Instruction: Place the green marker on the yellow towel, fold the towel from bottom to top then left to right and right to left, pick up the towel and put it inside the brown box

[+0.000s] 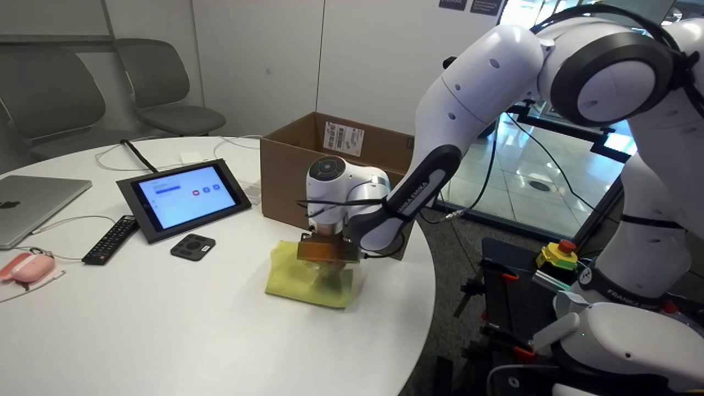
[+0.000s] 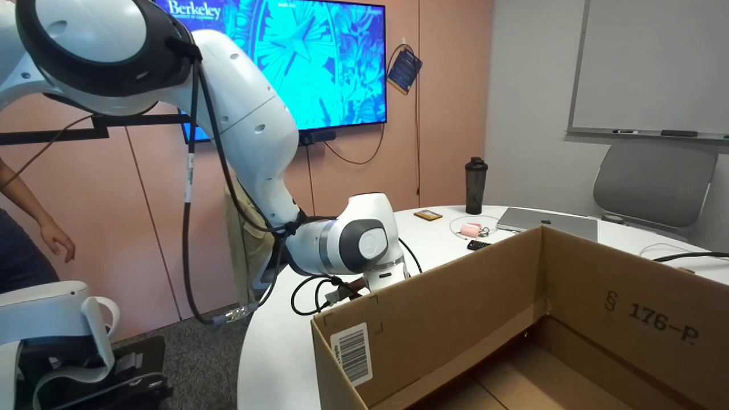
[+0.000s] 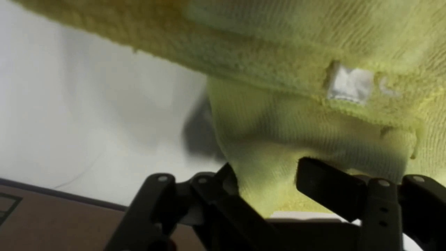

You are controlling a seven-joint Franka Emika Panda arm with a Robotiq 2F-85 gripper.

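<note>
- Find brown box (image 2: 455, 310) cut off in an exterior view, blocking sight of gripper (image 3: 266, 177).
- Count one box, one yellow towel (image 1: 291, 278), two fingers (image 3: 331, 188) standing apart.

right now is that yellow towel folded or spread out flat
Folded: in the wrist view, a hemmed edge of the yellow towel, with a white tag, lies over a lower layer.

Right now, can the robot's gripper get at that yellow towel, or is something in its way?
Probably yes. The gripper is down low at the yellow towel, and cloth shows between its parted fingers. The brown box stands close by, but doesn't seem to block it.
</note>
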